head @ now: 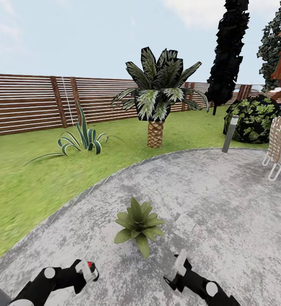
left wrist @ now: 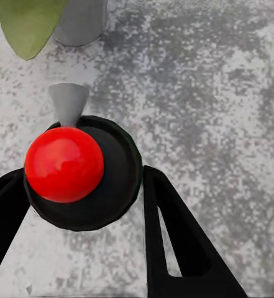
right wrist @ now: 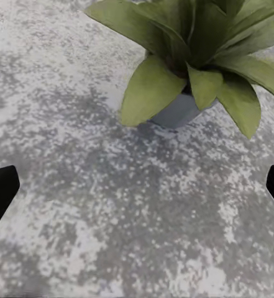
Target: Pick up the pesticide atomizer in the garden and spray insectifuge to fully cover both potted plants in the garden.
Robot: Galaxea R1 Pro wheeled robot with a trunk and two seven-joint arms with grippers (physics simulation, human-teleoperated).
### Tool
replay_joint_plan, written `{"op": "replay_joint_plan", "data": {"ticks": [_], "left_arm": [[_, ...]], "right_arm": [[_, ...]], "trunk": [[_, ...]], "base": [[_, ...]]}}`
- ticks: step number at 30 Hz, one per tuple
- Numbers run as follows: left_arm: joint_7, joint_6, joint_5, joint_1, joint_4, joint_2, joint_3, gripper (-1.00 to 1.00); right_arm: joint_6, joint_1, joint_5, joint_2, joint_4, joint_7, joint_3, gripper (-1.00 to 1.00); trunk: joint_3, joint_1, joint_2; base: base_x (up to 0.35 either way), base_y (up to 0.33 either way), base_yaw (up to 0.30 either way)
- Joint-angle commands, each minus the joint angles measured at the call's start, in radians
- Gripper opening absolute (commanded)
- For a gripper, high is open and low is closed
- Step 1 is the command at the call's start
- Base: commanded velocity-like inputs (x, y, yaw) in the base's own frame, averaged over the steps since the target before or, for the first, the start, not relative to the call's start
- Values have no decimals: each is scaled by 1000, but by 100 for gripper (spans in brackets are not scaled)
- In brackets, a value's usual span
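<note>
Head view: the left hand (head: pixel 88 270) grips the small black spray bottle with a red top (head: pixel 89 267). Its nozzle points at the near green leafy potted plant (head: pixel 139 224), just ahead. The right hand (head: pixel 179 267) is open and empty.

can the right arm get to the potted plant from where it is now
Probably yes. The right gripper hangs open just short of the potted plant, with only bare grey paving between them. The left gripper, shut on the pesticide atomizer, sits off to the other side, out of the way.

Grey speckled paving (head: pixel 225 199) is carrying one potted plant (head: pixel 139 224) near its lawn-side edge, a chair (head: pixel 280 146) at its far edge.
</note>
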Motion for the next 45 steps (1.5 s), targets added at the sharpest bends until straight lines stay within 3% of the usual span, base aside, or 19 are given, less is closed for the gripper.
{"op": "replay_joint_plan", "data": {"ticks": [1,5,6,8,9,13,17,19,20,23,26,28,34,36,38,45], "left_arm": [[-57,18,-36,-1,-26,-3,9,-100],[-109,45,-105,-1,-51,-14,7,-100],[-114,47,-154,-1,-51,-18,8,-100],[-116,47,-186,-1,-47,-19,8,-100],[-117,47,-204,-1,-46,-24,-2,-100],[-117,54,-231,-1,-47,-33,-75,-100],[-117,60,-234,-2,-51,-56,-86,-100],[-116,61,-237,-11,-53,-92,-110,-100],[-115,83,-236,-17,-53,-105,-152,-100],[-115,93,-236,-18,-53,-122,-198,-100],[-115,94,-236,-18,-53,-135,-213,-100],[-115,93,-236,-18,-52,-141,-215,-100],[-116,91,-236,-18,-50,-165,-218,-100],[-117,92,-235,-18,-43,-175,-273,-100],[-118,94,-232,-18,-41,-180,-297,-100],[-118,90,-224,-18,-41,-205,-308,-100]], "right_arm": [[-1,-3,7,2,-12,70,-3,100],[2,-6,6,9,-18,123,-2,100],[5,-8,6,23,-17,132,1,100],[10,-8,17,46,-15,148,3,100],[10,-8,26,53,-16,177,3,-100],[9,-13,31,60,-34,248,5,-100],[9,-19,31,67,-54,337,5,-100],[8,-20,31,84,-62,358,5,-100],[8,-21,31,109,-66,361,5,-100],[8,-22,32,134,-68,361,22,-100],[8,-22,30,142,-69,361,72,-100],[8,-22,30,143,-72,361,80,-100],[8,-22,30,145,-82,360,83,-100],[8,-22,30,145,-83,360,83,-100],[8,-22,30,145,-83,360,83,-100],[8,-22,30,145,-83,360,83,-100]], "trunk": [[-1,0,0],[-1,0,0],[-1,0,0],[-1,0,0],[-1,0,0],[-1,0,0],[-1,0,0],[-1,0,0],[-1,0,0],[-1,0,0],[-1,0,0],[-1,0,0],[-1,0,0],[-1,0,0],[-1,0,0],[-1,0,0]], "base": [[0,0,0],[0,0,0],[0,0,0],[0,0,0],[0,0,0],[0,0,0],[0,0,0],[0,0,0],[0,0,0],[0,0,0],[0,0,0],[0,0,0],[0,0,0],[0,0,0],[0,0,0],[0,0,0]]}}
